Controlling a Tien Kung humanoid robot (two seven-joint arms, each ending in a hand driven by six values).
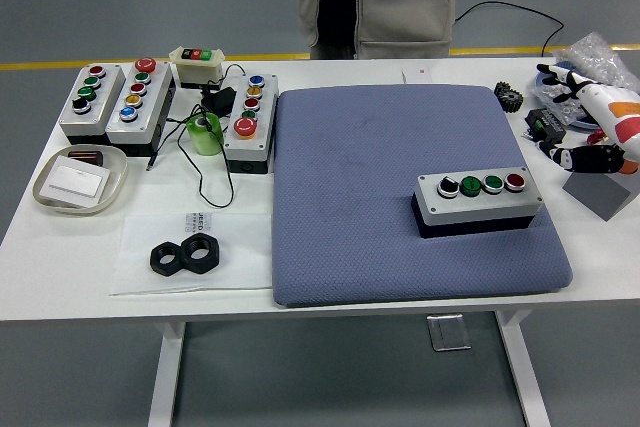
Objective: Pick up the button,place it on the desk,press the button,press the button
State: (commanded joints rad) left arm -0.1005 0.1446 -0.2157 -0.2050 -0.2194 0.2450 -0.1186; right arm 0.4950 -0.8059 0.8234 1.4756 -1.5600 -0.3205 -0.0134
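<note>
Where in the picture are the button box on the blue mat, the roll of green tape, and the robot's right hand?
button box (480, 202): head view, on its grey top face.
roll of green tape (205, 134): head view, on its side.
right hand (590, 127): head view, on the white back of it.

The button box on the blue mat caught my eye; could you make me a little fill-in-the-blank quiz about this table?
1. The button box on the blue mat has ___ buttons on top.
2. The button nearest the robot's right hand is coloured ___.
3. The two black nuts lie on a sheet of ___.
4. The right hand holds ___.

Missing words: four; red; paper; nothing
</note>
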